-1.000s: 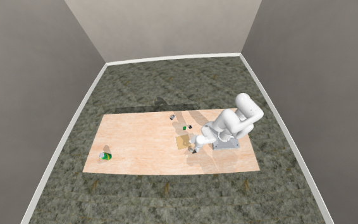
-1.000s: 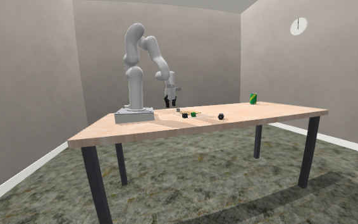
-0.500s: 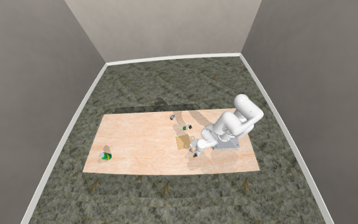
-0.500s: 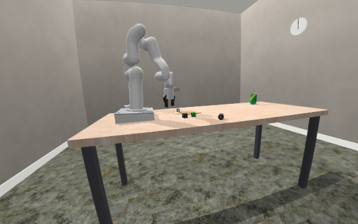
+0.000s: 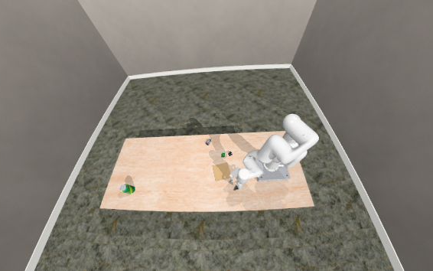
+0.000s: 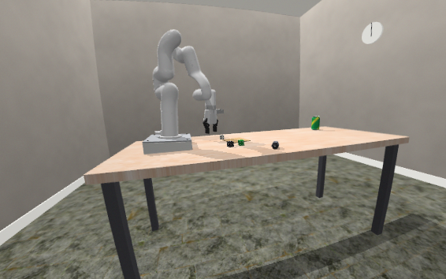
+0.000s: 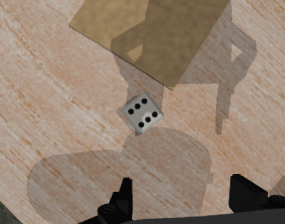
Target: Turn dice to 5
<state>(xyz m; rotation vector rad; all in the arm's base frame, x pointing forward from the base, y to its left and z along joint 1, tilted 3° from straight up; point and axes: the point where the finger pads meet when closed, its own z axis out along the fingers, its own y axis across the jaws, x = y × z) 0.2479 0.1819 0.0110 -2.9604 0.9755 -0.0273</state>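
The white die [image 5: 230, 181] [image 6: 221, 137] [image 7: 143, 113] sits flat on the table just off a corner of the tan mat [image 5: 221, 171] [image 7: 105, 25], with 6 on top. The green die [image 5: 223, 155] [image 6: 241, 143] and the black die [image 5: 230, 153] [image 6: 230, 144] lie close together on the table, off the mat; their top numbers are too small to read, and neither shows in the wrist view. My gripper [image 5: 236, 187] [image 6: 211, 129] [image 7: 182, 193] is open and empty, above the table near the white die, which lies ahead of the fingers in the wrist view.
A small dark faceted object [image 5: 208, 142] [image 6: 275, 145] lies on the table beyond the green die. A green and yellow can [image 5: 128, 189] [image 6: 315, 123] stands near the table's far end from the arm. The arm's grey base plate [image 5: 274, 174] [image 6: 167, 146] is on the table.
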